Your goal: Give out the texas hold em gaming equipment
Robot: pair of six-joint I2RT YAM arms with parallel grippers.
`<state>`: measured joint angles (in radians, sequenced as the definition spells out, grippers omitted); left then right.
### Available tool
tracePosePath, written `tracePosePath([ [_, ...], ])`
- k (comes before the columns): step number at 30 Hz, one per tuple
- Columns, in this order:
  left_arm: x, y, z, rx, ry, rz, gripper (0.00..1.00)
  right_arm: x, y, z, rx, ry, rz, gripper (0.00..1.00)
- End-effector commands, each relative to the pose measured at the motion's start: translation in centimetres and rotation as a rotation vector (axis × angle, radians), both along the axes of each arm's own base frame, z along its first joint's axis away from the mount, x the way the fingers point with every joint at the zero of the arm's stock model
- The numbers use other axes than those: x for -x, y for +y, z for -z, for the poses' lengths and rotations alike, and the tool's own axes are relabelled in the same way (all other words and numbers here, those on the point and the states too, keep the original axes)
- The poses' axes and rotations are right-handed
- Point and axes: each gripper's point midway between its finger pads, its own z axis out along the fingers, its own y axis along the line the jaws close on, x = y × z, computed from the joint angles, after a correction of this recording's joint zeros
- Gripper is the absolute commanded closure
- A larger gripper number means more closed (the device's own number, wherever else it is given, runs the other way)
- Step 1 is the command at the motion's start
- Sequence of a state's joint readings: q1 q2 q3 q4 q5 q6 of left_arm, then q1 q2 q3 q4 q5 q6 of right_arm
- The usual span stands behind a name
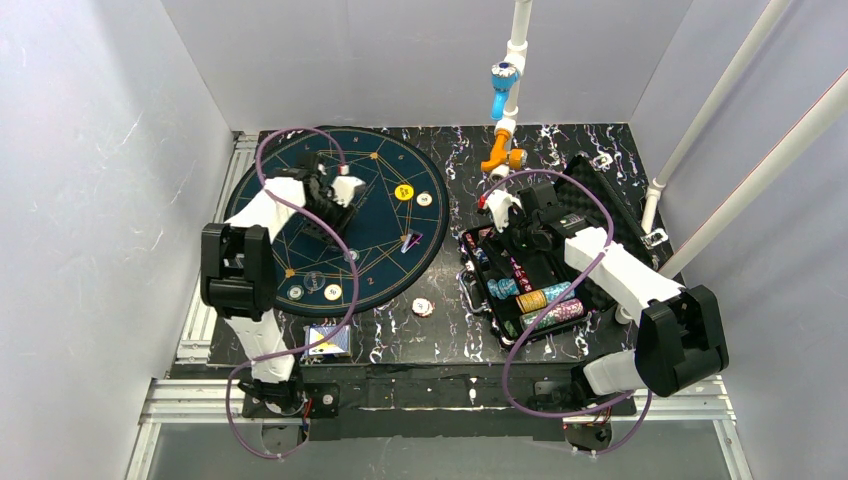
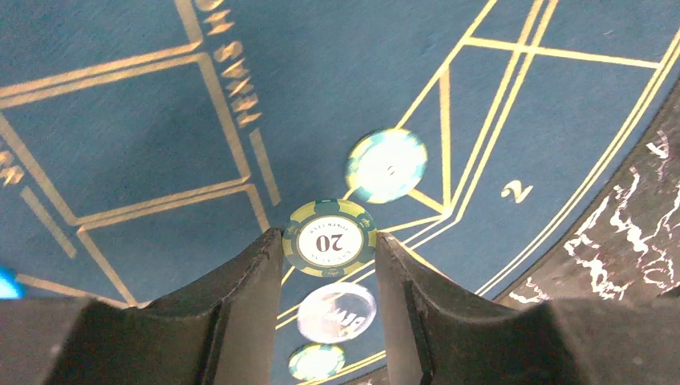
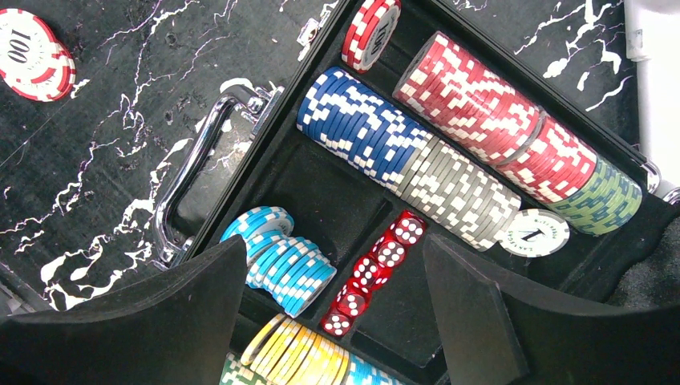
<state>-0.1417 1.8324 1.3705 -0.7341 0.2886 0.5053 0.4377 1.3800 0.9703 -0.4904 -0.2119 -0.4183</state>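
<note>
Where the round blue mat (image 1: 385, 160) covers the left part of the black marbled worktop (image 1: 540, 150), the left gripper (image 2: 329, 250) hangs above the mat. Its fingers pinch a yellow-and-green chip marked 20 (image 2: 329, 234) by the rim, with the chip's face turned to the wrist camera. On the mat beneath it lie a blurred pale chip (image 2: 386, 164), a see-through disc (image 2: 337, 313) and a green-edged chip (image 2: 317, 361). Toward the mat's far right edge a yellow chip (image 1: 403, 192) and a white chip (image 1: 425, 199) rest side by side. Just off the mat's near-right rim a red-and-white chip marked 100 (image 1: 422, 306) lies on the worktop, and just off its near rim sit blue-backed cards (image 1: 328, 340). Right of the mat stands the open black case (image 3: 329, 192). The right gripper (image 3: 333, 241) hovers over it, spread wide with nothing between its fingers. Rows of blue chips (image 3: 353, 120), grey chips (image 3: 457, 192), red chips (image 3: 481, 104), light-blue chips (image 3: 281, 257) and yellow chips (image 3: 297, 353) fill the case, along with red dice (image 3: 373, 273).
</note>
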Motion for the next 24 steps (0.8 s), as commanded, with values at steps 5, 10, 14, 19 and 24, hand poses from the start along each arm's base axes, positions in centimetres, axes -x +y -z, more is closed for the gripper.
tracePosePath([
  [5, -0.3, 10.5, -4.4, 0.013, -0.060, -0.194, 0.66, -0.2, 0.3, -1.6, -0.042, -0.044, -0.007, 0.11],
  [10, -1.6, 16.4, -5.1, -0.004, -0.088, -0.307, 0.65, -0.2, 0.3, -1.5, -0.041, -0.035, -0.009, 0.12],
  [14, -3.4, 19.6, -5.0, -0.010, -0.098, -0.386, 0.65, -0.1, 0.4, -1.5, -0.039, -0.031, -0.011, 0.12],
  [19, -4.9, 21.3, -3.6, -0.039, -0.081, -0.425, 0.65, -0.2, 0.2, -1.4, -0.032, -0.031, -0.006, 0.12],
  [24, -6.8, 22.7, -2.5, -0.058, -0.079, -0.466, 0.64, -0.1, 0.2, -1.3, -0.029, -0.026, -0.008, 0.12],
])
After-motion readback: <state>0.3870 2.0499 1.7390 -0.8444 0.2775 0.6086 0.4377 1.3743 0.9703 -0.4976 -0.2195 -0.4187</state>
